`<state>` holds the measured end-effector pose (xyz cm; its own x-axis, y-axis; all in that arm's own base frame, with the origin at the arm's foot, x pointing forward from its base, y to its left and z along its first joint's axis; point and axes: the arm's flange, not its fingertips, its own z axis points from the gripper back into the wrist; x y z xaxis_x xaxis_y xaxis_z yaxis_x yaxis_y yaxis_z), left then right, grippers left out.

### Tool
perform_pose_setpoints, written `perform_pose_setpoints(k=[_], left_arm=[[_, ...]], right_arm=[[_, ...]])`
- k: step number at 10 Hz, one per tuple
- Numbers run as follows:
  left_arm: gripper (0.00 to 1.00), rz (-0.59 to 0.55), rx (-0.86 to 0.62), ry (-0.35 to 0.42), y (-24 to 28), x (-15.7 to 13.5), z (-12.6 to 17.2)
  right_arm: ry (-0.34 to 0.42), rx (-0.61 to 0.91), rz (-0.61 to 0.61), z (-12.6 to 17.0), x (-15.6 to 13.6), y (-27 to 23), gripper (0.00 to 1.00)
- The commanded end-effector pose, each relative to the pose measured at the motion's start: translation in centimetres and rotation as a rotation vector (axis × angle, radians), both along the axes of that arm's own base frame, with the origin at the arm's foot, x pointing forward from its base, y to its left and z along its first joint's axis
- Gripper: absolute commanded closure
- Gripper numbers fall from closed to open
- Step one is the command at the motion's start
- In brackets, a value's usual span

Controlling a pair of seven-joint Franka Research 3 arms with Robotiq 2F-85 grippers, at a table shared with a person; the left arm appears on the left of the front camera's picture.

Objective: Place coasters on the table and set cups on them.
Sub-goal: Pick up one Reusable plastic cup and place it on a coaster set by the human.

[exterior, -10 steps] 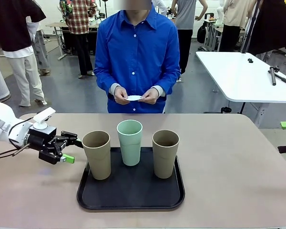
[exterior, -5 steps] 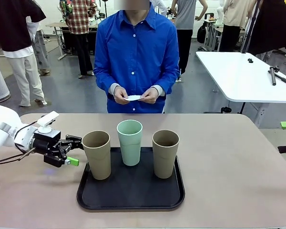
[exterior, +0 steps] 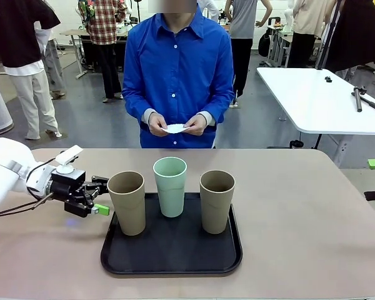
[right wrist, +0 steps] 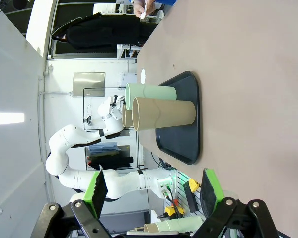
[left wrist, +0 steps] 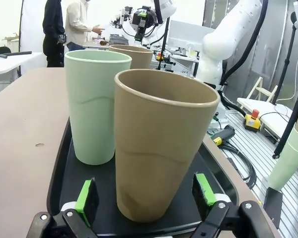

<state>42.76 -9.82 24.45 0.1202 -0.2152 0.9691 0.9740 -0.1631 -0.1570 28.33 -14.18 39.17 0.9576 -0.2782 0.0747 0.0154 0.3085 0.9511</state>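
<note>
A wide beige-tan table [exterior: 300, 206] runs between me and a person in a blue shirt standing at its far side, with other people and a white table behind. My left gripper [exterior: 102, 195] hangs low over the table at the left end of a black tray [exterior: 175, 261], lying on its side and pointed at the nearest tan-brown cup [exterior: 126, 203]. It is open and holds nothing. In my left wrist view one green pad [left wrist: 84, 198] sits on each side of that cup's lower part, a gap showing on both sides. That cup stands upright at the tray's left end. The pale mint green cup [exterior: 170, 187] stands a little farther back in the middle, and the second tan-brown cup [exterior: 217, 201] stands at the right end; the three are near one another but apart. My right gripper [right wrist: 154, 191] is also wide open with nothing between its pads, and its view looks along the table from well off, toward the tray and cups. Beyond the table edge, the person's hands [exterior: 159, 124] hold a small white coaster [exterior: 176, 129] at waist height.
</note>
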Motion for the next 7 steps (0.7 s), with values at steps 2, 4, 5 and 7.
perform_pose_setpoints(k=[2,4,5,7], left_arm=[[0.00,-0.014,-0.020,-0.006,-1.2,0.2,-0.4],[0.00,-0.023,-0.018,-0.002,-1.3,0.1,-0.6],[0.00,-0.026,-0.020,-0.003,-1.4,0.1,-0.8],[0.00,-0.031,-0.008,-0.003,-2.1,0.4,-0.9]], right_arm=[[-0.013,0.013,0.000,0.1,0.1,0.0,0.00],[-0.013,0.013,0.000,0.1,0.1,0.0,0.00],[-0.013,0.013,0.000,0.1,0.1,0.0,0.00],[-0.013,0.013,0.000,0.1,0.1,0.0,0.00]])
